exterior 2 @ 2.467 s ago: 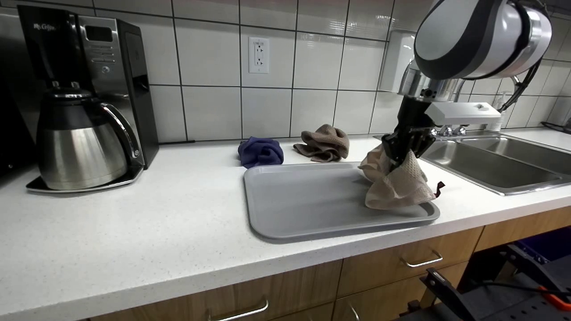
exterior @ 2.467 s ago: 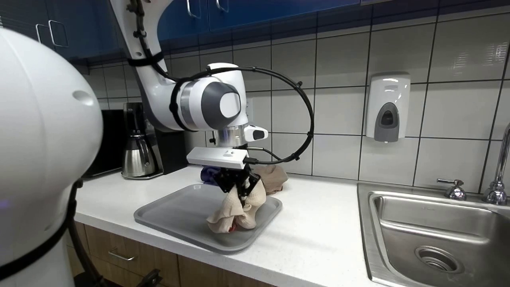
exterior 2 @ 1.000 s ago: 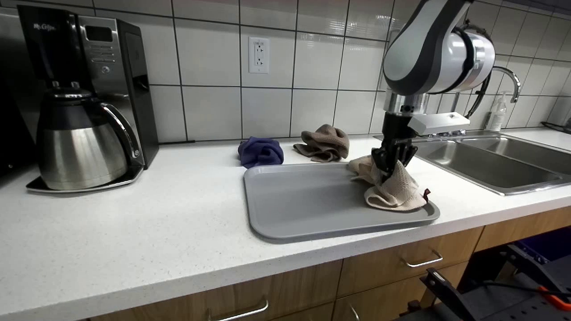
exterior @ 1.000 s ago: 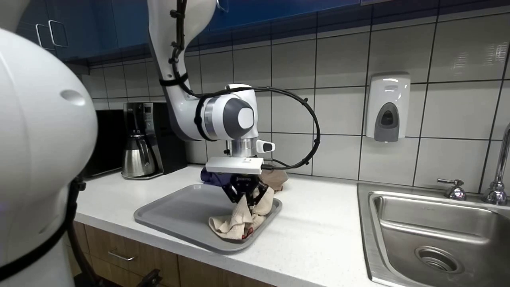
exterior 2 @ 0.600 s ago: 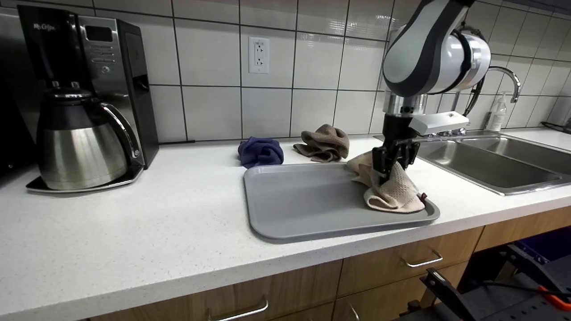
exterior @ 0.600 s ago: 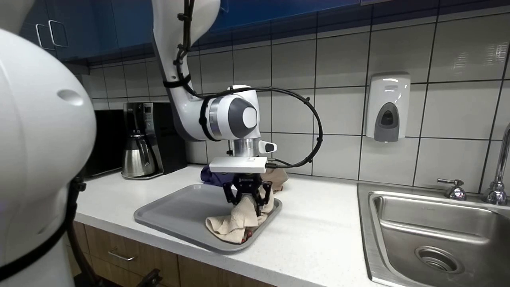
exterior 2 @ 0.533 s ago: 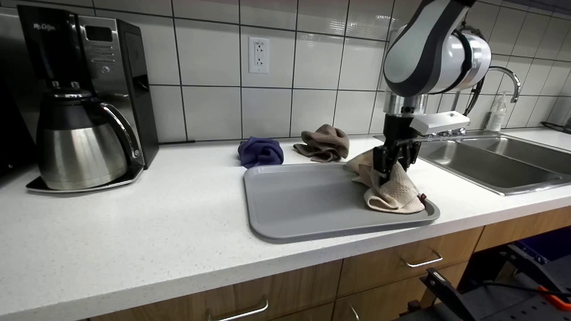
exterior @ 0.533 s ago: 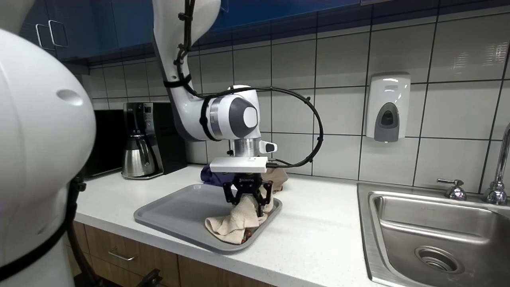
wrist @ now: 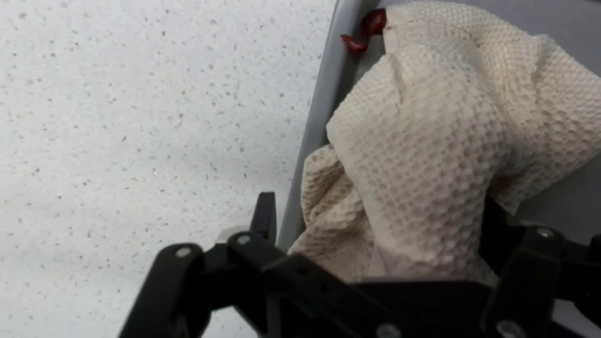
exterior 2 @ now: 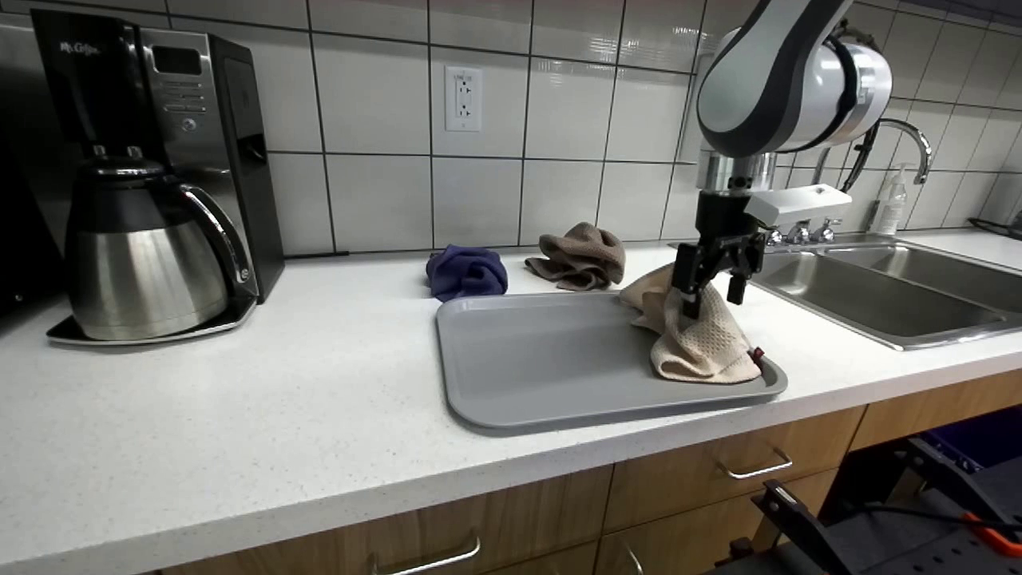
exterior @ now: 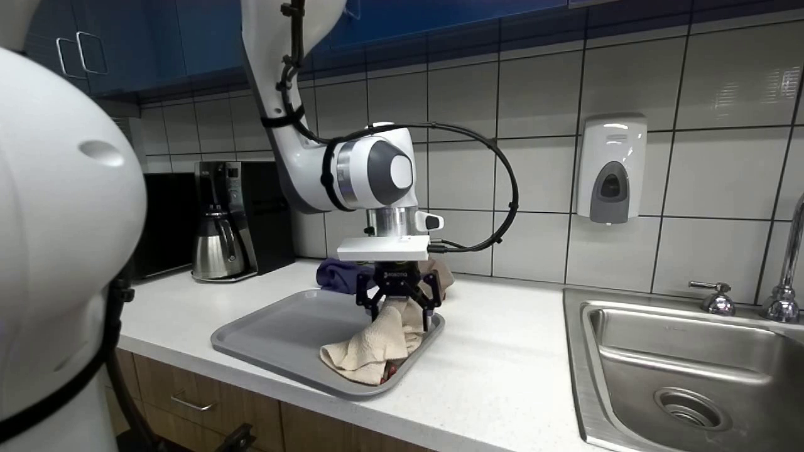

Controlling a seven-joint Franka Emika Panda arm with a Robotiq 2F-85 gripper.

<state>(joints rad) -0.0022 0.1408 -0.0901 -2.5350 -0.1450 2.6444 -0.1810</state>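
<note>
While the fingers (wrist: 265, 213) are spread wide with a fold of it bulging up between them, the beige cloth (exterior 2: 707, 347) just lies slumped in the end of the grey tray (exterior 2: 543, 351) nearest the sink (exterior: 582, 351). Can't tell if either finger actually touches it. One hangs out by the tray's rim in the wrist view, so that raised edge is pretty much in the way on that side. Behind the tray on the white table (exterior 2: 319, 399) there's a balled-up navy cloth (exterior 2: 467, 273) and a brown cloth (exterior 2: 581, 257), both near the tiled wall (exterior 2: 375, 104). In an exterior view the end of the arm (exterior: 312, 171) covers part of each. A coffee maker (exterior 2: 192, 144) with a steel carafe (exterior 2: 148, 275) sits well apart, on the opposite side from the sink.

Direction-wise it's a floppy heap, so take this loosely: the longer stretch runs along the tray's short end, from the wall side toward the front. A dark red strip (wrist: 375, 22) pokes out at the front, and one flap fans toward the tray's middle.
</note>
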